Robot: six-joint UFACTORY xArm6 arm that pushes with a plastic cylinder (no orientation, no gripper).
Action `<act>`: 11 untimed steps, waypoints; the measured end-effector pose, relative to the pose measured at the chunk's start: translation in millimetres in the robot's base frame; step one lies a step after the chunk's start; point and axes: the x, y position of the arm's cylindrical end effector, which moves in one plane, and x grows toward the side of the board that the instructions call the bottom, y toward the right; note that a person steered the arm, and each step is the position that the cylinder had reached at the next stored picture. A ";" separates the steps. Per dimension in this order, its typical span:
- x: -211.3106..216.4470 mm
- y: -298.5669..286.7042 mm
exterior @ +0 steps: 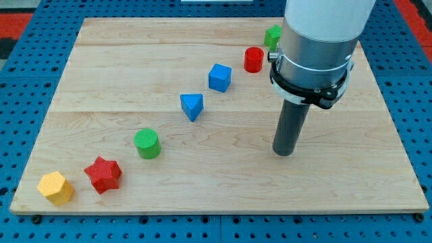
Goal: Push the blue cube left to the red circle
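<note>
The blue cube [219, 77] sits on the wooden board [135, 61], upper middle of the view. The red circle [254, 59], a short red cylinder, stands just to its upper right, a small gap apart. My tip [283, 152] rests on the board to the lower right of both, well apart from the blue cube and touching no block. The arm's body hides part of the board above the tip.
A blue triangle [192, 106] lies lower left of the cube. A green cylinder [147, 143], a red star [102, 174] and a yellow hexagon [55, 187] trail toward the bottom left corner. A green block [273, 35] sits at the top, partly hidden by the arm.
</note>
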 end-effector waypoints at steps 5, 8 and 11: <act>-81.3 -136.7; -124.3 -89.6; -189.3 -97.3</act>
